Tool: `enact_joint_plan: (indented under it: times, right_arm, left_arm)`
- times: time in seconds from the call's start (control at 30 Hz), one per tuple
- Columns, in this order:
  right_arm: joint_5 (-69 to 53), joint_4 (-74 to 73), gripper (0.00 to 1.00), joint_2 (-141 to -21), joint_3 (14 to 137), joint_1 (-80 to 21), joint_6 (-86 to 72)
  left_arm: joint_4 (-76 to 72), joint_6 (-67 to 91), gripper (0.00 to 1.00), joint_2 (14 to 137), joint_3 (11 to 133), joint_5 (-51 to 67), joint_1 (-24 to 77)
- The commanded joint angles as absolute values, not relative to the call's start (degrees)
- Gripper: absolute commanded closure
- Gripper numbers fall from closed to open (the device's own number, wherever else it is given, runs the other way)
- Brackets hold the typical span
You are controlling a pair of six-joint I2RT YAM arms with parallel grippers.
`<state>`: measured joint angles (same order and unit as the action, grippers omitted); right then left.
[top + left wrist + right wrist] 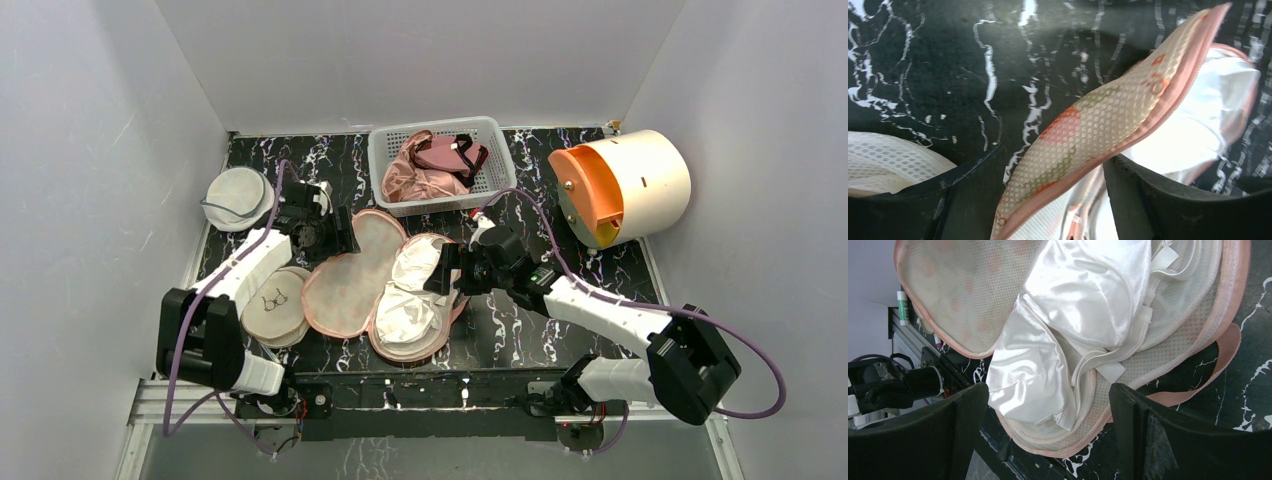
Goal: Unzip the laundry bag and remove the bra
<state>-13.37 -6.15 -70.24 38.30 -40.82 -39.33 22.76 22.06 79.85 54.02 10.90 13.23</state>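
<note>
From above, the laundry bag point(345, 290) lies unzipped mid-table with the bra point(410, 305) in its right half, and the left gripper point(335, 240) and right gripper point(441, 277) angle inward from either side. The left wrist view shows the left gripper spread, the limp flap point(1088, 125) standing between its fingers point(1158, 210). The right wrist view shows the right gripper spread just above the bra, which looks light, soft and probably slippery, best pinched at its banded edge.
</note>
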Motion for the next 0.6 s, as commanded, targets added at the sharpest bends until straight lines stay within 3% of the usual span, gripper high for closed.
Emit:
enact_joint_plan:
  times: [0.0, 0.17, 0.27, 0.43, 0.57]
  right_arm:
    - [-10.5, -5.4, 0.1, -70.5, 39.5, -40.9, -37.8]
    - [-9.1, -8.9, 0.11, -70.9, 41.6, -41.0, -36.3]
    - [-7.2, -10.9, 0.12, -71.3, 43.3, -41.5, -35.1]
    - [-3.4, -14.6, 0.15, -74.3, 49.0, -45.0, -34.0]
    - [1.0, -16.9, 0.18, -79.4, 54.8, -49.3, -33.7]
  left_arm:
    - [24.8, 23.0, 0.33, 84.4, 53.5, 3.1, 12.2]
    - [23.8, 22.6, 0.37, 83.1, 52.5, 2.0, 12.1]
    - [24.1, 21.4, 0.22, 80.6, 53.6, -0.2, 12.1]
    - [26.0, 19.2, 0.05, 75.1, 58.3, -3.3, 12.1]
    - [25.0, 17.6, 0.02, 70.9, 62.2, -8.1, 12.1]
